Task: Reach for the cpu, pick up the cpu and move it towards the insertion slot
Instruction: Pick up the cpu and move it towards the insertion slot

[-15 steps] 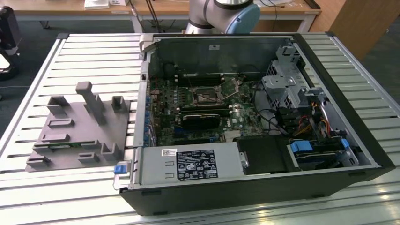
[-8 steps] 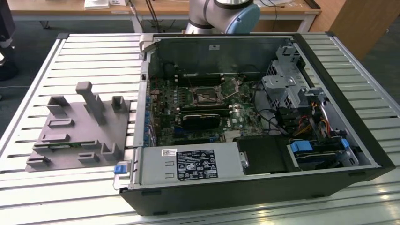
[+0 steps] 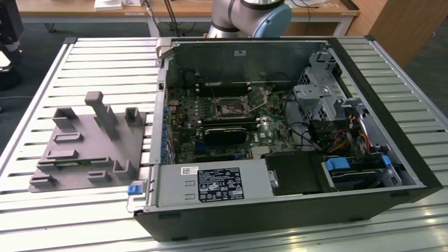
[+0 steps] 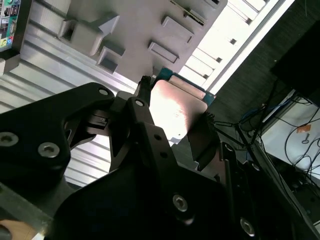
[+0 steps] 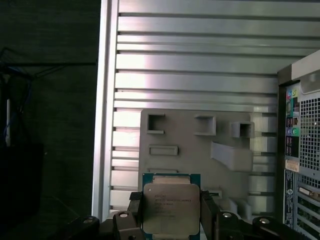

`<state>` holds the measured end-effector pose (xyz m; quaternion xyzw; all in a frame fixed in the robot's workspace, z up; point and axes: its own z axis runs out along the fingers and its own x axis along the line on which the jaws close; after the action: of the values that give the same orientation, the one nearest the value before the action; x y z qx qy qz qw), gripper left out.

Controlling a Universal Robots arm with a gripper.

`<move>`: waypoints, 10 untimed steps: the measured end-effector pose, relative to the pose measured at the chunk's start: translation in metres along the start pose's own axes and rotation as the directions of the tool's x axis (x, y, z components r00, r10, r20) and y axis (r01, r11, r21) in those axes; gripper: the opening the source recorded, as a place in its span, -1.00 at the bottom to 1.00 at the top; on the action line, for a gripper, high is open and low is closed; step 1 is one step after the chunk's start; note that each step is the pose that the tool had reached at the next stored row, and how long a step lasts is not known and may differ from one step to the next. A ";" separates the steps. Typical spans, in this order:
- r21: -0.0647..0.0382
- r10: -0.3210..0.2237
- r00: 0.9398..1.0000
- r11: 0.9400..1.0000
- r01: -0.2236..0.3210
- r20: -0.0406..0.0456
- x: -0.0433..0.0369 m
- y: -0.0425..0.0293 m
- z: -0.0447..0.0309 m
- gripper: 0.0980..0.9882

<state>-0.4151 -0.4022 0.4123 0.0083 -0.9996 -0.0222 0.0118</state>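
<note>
In both wrist views my gripper [image 5: 171, 216] is shut on the cpu [image 5: 171, 206], a thin square chip with a silvery top and a blue-green rim. A black finger [image 5: 135, 210] presses on each side of it. In the second wrist view the cpu [image 4: 175, 106] glints between the fingers of the gripper [image 4: 174, 125]. I hold it well above the grey plastic fixture [image 5: 200, 145], which lies on the slatted table [image 5: 200, 65]. In the exterior view the insertion slot [image 3: 229, 107], a black square socket with a metal frame and lever, sits on the green board inside the open computer case [image 3: 392, 131].
The grey fixture [image 3: 84, 152] lies on the slatted table at the exterior view's left, beside the case. The arm's base [image 3: 252, 16] stands behind the case. A black card [image 3: 227, 134], cables and drive cages [image 3: 322, 100] crowd the board. The case's rear panel [image 5: 302, 165] shows beside the fixture.
</note>
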 end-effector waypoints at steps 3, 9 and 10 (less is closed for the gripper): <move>0.000 0.000 1.000 1.000 0.000 0.000 -0.0057 -0.0001 -0.0001 0.00; 0.000 0.000 1.000 1.000 0.000 0.000 -0.0162 -0.0003 -0.0004 0.00; 0.000 0.000 1.000 1.000 0.000 0.000 -0.0181 -0.0003 -0.0005 0.00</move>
<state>-0.3969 -0.4022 0.4123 0.0083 -0.9996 -0.0222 0.0118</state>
